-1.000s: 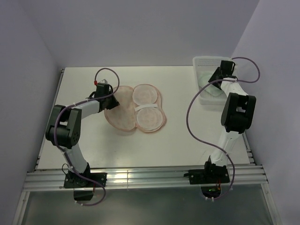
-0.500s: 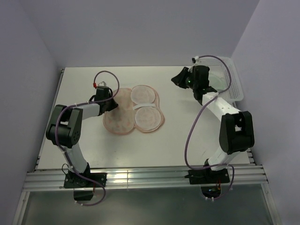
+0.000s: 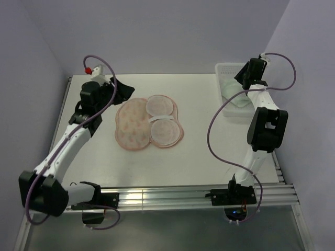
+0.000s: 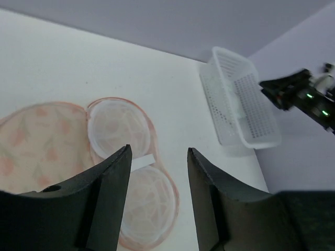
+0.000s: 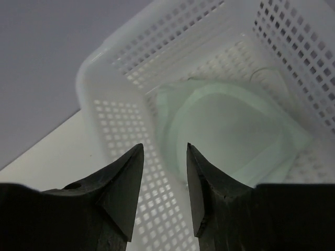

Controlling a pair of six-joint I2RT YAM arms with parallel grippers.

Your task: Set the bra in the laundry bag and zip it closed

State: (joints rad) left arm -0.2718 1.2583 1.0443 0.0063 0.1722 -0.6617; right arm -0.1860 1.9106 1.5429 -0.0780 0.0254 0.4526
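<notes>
The cream-pink, peanut-shaped laundry bag (image 3: 149, 124) (image 4: 52, 141) lies opened flat in the middle of the white table (image 3: 199, 151), with its printed half on the left and two white mesh cups on the right. The left gripper (image 3: 128, 88) (image 4: 158, 157) hovers just past the bag's far left edge, jaws spread apart and holding nothing. At the far right stands a white perforated plastic basket (image 3: 226, 70) (image 4: 238, 99) (image 5: 120, 130) with the pale mint-green bra (image 3: 235, 97) (image 5: 230, 130) lying inside. The right gripper (image 3: 242, 79) (image 5: 165, 149) hangs over it, jaws parted and empty.
</notes>
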